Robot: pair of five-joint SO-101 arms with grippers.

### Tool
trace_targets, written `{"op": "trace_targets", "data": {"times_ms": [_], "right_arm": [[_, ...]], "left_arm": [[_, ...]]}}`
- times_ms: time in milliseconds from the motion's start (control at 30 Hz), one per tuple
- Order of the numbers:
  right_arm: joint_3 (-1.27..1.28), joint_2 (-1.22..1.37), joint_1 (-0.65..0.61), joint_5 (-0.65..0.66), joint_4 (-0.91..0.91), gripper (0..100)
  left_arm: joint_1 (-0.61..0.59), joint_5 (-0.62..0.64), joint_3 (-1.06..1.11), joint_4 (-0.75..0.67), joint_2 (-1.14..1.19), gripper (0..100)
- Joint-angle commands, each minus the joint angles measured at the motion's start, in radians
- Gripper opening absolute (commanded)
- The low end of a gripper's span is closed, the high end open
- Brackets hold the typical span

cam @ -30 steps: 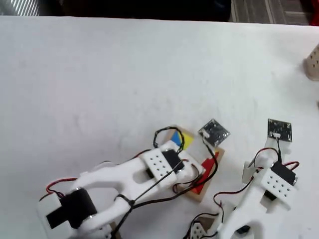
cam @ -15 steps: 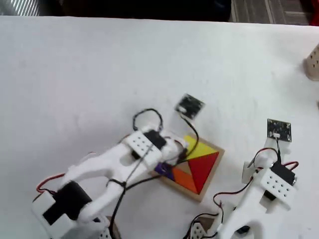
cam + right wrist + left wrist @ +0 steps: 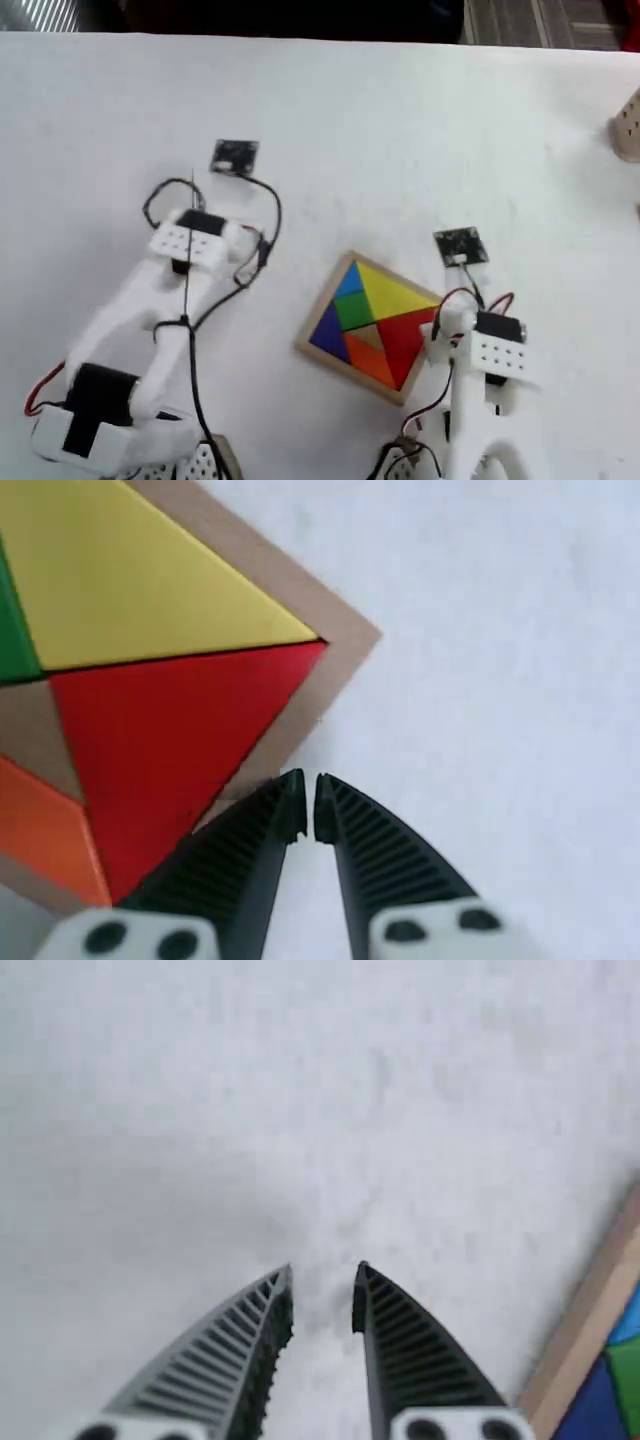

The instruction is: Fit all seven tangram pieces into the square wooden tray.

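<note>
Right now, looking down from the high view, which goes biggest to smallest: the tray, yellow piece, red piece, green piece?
1. tray
2. yellow piece and red piece: they look alike
3. green piece

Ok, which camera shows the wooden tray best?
The high view: nearly the whole wooden tray is in frame. The right wrist view shows one corner with the yellow piece and red piece; the left wrist view, an edge.

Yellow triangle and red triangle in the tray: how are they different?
The yellow triangle sits next to the green piece; the red triangle sits next to the orange piece. The red triangle lies by the right tool; the yellow triangle lies farther from it. Both are big, flat and side by side in the tray.
</note>
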Motion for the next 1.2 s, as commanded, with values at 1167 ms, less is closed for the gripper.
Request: {"op": "trace_targets", "data": {"times_ms": [1167], "right_arm": [[-0.038, -0.208, -0.205, -0.264, -0.108, 1.8]], "left_arm": [[-0.249, -0.207, 0.474, -0.172, -0.622, 7]]}}
